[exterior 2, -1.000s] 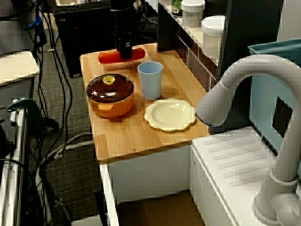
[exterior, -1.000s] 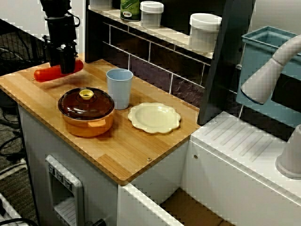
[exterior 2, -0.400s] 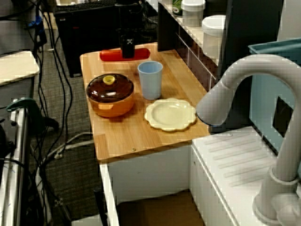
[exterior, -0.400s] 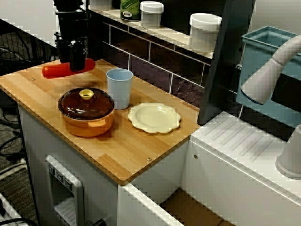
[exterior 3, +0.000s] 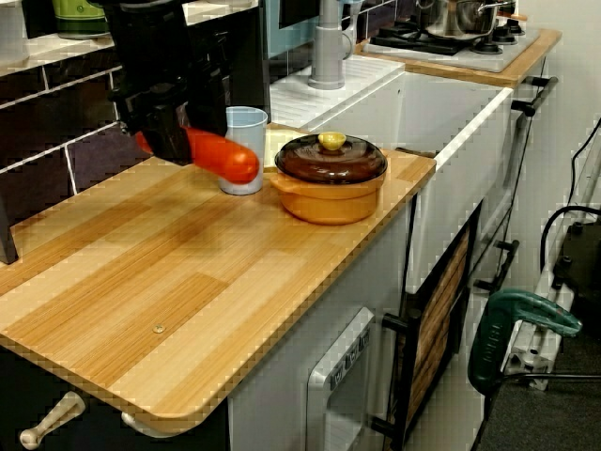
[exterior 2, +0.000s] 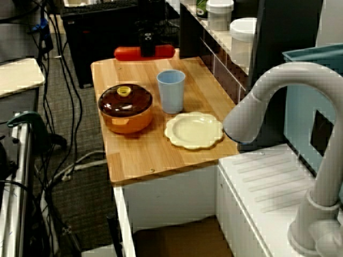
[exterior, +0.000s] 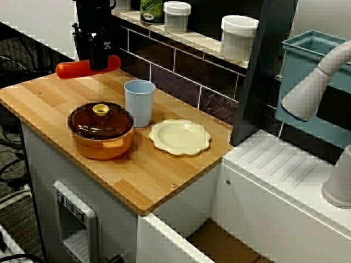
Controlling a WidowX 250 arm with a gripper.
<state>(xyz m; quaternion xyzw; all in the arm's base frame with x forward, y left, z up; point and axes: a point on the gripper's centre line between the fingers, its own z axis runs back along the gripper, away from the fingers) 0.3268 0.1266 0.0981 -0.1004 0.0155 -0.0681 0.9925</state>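
View across the surface
- Claw: I read the black claw (exterior: 100, 64) as clenched on the red bar (exterior: 74, 68), gripping it off-centre, toward the end nearer the tiled wall.
- Red bar: roughly level, over the far left corner of the surface (exterior: 148, 181). The longer free end points away from the wall.
- Nearby: a blue cup (exterior: 139, 102) stands upright, well apart from the claw. A brown-lidded orange pot (exterior: 100, 130) stands just beside the cup, and a cream plate (exterior: 180, 137) lies on the cup's other side.

View from the sink
- Claw: the claw (exterior 2: 147, 49) comes down from above at the far end of the surface (exterior 2: 139, 155). I see red showing on both sides of it.
- Red bar: the red bar (exterior 2: 126, 53) lies crosswise at the far edge.
- Nearby: cup (exterior 2: 171, 91), pot (exterior 2: 125, 108) and plate (exterior 2: 193, 130) sit in a group nearer the camera. A grey faucet (exterior 2: 257, 107) fills the foreground.

Low view from the surface's end
- Claw: the claw (exterior 3: 169, 141) is clamped around the red bar (exterior 3: 221, 158).
- Red bar: I confirm it hangs clear of the wood, rounded free end tilted slightly down. It overlaps the cup (exterior 3: 246, 127) in the picture; I cannot tell whether they touch.
- Nearby: the pot (exterior 3: 329, 178) stands beside the cup, lid on.
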